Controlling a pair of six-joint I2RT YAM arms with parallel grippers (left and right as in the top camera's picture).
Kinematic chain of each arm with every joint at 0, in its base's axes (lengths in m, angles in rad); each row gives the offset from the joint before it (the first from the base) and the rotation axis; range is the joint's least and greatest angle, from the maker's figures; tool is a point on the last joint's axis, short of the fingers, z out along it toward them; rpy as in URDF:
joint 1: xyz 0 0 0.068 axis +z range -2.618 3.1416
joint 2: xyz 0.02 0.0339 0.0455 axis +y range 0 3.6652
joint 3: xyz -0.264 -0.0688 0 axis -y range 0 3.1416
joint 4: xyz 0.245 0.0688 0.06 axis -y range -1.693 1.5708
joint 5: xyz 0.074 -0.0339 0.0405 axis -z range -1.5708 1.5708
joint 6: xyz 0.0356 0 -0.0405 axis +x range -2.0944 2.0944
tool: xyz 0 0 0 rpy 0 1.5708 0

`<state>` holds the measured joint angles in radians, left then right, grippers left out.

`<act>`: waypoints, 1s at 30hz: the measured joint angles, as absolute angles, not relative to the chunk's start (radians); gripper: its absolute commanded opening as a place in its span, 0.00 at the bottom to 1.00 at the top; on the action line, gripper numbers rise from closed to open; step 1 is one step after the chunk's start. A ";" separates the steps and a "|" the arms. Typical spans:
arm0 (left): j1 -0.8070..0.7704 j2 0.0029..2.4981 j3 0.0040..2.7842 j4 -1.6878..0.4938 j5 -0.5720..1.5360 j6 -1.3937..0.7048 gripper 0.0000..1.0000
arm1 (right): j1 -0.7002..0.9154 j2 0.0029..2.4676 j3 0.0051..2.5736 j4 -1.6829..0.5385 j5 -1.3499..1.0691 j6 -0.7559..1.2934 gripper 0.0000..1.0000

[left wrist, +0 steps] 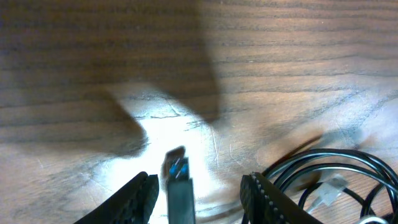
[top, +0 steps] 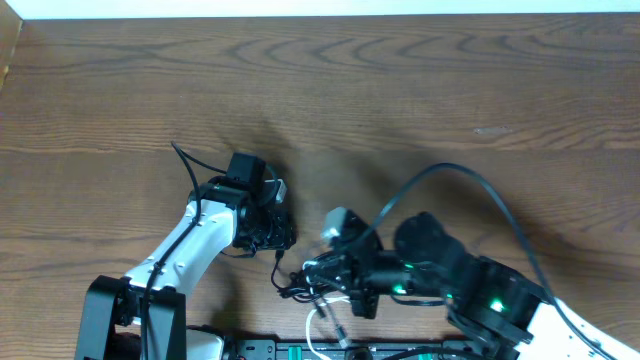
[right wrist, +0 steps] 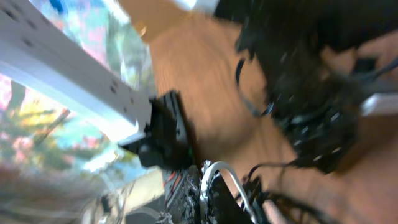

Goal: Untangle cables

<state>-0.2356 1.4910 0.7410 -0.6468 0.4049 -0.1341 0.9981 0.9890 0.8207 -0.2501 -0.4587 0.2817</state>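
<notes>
The cable tangle (top: 300, 278) lies near the table's front edge, with black loops and a white cable (top: 318, 325). My left gripper (top: 276, 232) hovers just left of it. In the left wrist view the left gripper (left wrist: 202, 198) is open, and a dark plug with a blue tip (left wrist: 178, 179) lies between its fingers (left wrist: 140, 198) without touching them. Black cable loops (left wrist: 336, 167) and a white connector (left wrist: 326, 190) lie to its right. My right gripper (top: 326, 272) is in the tangle. The blurred right wrist view shows this gripper (right wrist: 202, 196) pinched on a white cable (right wrist: 227, 176).
A white-grey camera is mounted on the right gripper. A thick black arm cable (top: 470, 180) arcs over the table on the right. The arms' mounting rail (top: 300, 350) runs along the front edge.
</notes>
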 measured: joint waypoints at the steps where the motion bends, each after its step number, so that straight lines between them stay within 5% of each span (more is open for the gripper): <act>1: -0.236 1.491 0.741 -0.648 0.405 -0.135 0.53 | 0.989 0.966 0.821 -0.245 -0.449 0.282 0.01; 30: -0.230 1.188 0.835 -0.804 0.676 -0.208 0.68 | 0.656 0.772 0.819 -0.077 -0.290 0.456 0.01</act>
<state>-0.2298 1.1877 0.8349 -0.8040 0.6762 -0.2085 0.6563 0.7719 0.8188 -0.0772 -0.2901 0.4557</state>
